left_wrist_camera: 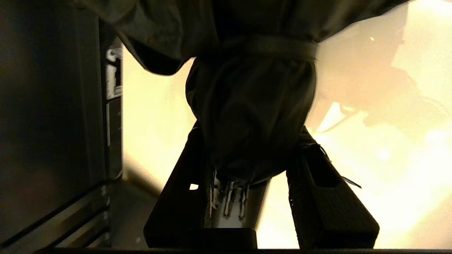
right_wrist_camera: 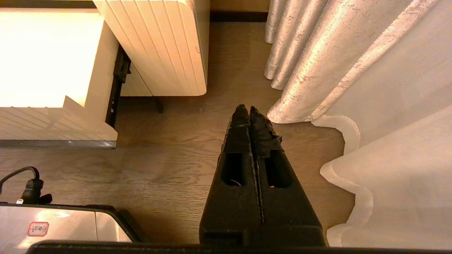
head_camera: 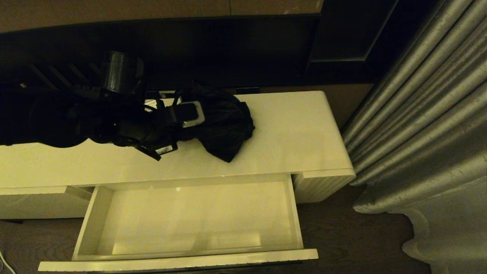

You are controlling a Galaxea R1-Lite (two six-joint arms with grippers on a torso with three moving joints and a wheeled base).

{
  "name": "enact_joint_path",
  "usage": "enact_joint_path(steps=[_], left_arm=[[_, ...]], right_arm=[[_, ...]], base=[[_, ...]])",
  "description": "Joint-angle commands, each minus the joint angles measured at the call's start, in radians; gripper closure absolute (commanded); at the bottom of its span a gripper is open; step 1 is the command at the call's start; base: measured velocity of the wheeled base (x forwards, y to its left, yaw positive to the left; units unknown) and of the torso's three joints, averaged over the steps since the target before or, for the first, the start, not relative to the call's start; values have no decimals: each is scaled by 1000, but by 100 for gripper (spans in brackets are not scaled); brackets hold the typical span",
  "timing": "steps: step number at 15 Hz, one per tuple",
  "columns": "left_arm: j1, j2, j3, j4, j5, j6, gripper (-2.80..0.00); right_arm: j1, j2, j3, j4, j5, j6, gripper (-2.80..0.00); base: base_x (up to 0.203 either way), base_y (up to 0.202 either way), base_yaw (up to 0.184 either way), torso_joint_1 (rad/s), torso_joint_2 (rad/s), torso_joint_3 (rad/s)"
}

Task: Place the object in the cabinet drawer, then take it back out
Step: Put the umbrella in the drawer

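Left gripper was out over the cabinet top, reaching in from the left, fingers clamped on the black umbrella. In the left wrist view both fingers sat either side of the umbrella, pressed against the bunched fabric just past its strap, with the metal rib ends showing between them. I couldn't tell whether the umbrella was lifted clear or touching the top; from the head view it sat over the far-middle part of the surface, fabric spilling to the right of the gripper. Drawer was pulled all the way out on the near side, below the cabinet top, interior pale with nothing I could make out in it; umbrella wasn't in it. Right gripper hung low over the wood floor, fingers pressed together and holding nothing, with the drawer's ribbed front to one side and the grey curtain to the other. Curtain also filled the right of the head view, beside the cabinet's right end.
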Motion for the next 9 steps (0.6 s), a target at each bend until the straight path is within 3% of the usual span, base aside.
enact_joint_path(steps=[1, 3, 9], left_arm=[[-11, -92, 12, 43, 1, 6, 0], [-31, -137, 27, 107, 1, 6, 0], [-156, -344, 47, 437, -8, 5, 0]], right_arm=[[0, 1, 0, -1, 1, 0, 0], [0, 1, 1, 0, 1, 0, 0], [0, 1, 0, -1, 1, 0, 0]], base=[[0, 0, 0, 0, 0, 0], [0, 0, 0, 0, 0, 0], [0, 0, 0, 0, 0, 0]])
